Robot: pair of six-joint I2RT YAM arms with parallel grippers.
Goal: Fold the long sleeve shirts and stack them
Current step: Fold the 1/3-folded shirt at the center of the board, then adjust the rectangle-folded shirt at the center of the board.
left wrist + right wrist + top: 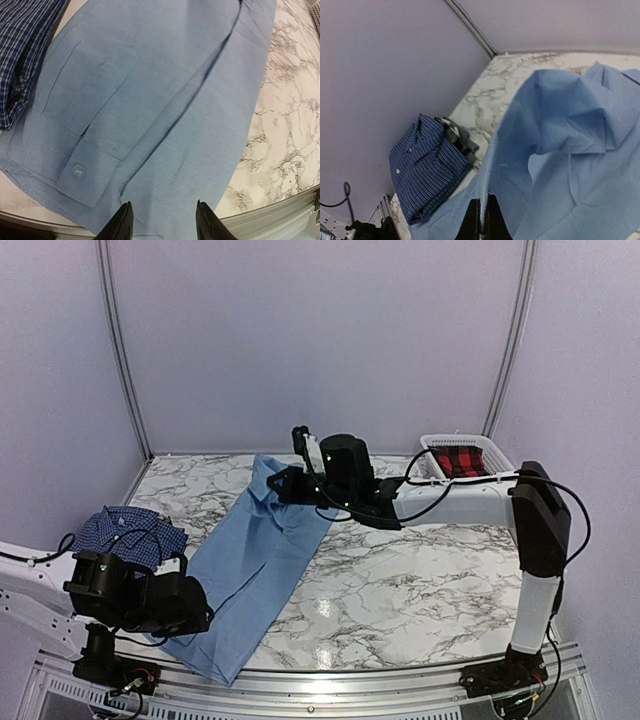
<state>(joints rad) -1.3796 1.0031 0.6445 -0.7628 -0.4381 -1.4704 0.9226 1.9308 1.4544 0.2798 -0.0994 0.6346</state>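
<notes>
At the desk's (400,580) near edge my left gripper (162,217) hangs open over the light blue shirt's (255,560) hem, with the folded dark checked shirt (130,530) at the left edge. Farther back, my right gripper (481,215) pinches that blue shirt. A basket (430,445) sits in the far right corner.

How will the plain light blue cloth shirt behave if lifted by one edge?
Probably floppy: the plain light blue cloth shirt sags in folds where the right gripper pinches it. Likely light, being thin. It may drag across the smooth marble table rather than catch.

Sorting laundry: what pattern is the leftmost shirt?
Checked shirt: dark blue, fine white check; left wrist view.
</notes>
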